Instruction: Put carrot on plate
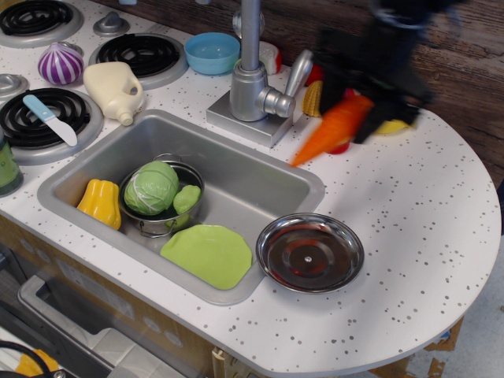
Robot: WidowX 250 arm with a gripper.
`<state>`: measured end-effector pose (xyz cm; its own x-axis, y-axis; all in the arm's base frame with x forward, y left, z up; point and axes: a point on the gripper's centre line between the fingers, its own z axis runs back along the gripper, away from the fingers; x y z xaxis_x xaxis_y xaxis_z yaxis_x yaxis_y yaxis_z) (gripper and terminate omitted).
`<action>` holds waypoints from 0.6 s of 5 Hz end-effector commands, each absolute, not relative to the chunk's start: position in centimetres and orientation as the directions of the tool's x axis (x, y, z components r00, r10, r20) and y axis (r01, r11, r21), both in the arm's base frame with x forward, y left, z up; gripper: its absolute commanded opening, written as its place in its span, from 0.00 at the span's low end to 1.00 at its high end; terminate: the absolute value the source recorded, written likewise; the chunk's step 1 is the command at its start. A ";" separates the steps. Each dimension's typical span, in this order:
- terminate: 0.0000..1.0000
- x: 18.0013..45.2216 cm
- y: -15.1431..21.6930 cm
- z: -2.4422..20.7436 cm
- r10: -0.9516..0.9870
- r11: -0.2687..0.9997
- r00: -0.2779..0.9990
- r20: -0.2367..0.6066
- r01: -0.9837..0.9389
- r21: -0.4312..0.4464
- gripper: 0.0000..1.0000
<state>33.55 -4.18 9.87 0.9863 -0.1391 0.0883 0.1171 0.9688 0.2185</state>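
My gripper (358, 106) is a blurred black shape at the upper right, shut on the thick end of the orange carrot (329, 131). The carrot hangs in the air, its tip pointing down-left over the counter beside the sink's back right corner. The light-green plate (208, 254) lies flat in the sink's front right corner, well below and left of the carrot. The carrot's thick end is plain orange.
A shiny silver dish (310, 253) sits on the counter right of the plate. The sink (236, 181) also holds a metal pot with cabbage (151, 187) and a yellow pepper (100, 202). The tap (253, 79) stands behind it, left of the gripper. The corn (315, 98) and bottles are partly hidden behind the gripper.
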 end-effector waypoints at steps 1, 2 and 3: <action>0.00 33.2 2.8 9.1 -0.123 0.975 0.976 0.182 0.084 0.207 0.00; 0.00 32.4 5.2 5.7 -0.085 0.988 0.983 0.165 0.061 0.143 0.00; 0.00 31.3 4.8 3.1 -0.024 0.992 0.987 0.161 0.004 0.127 0.00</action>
<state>30.06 4.21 1.16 0.9938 -0.0064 0.1113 -0.0036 0.9960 0.0897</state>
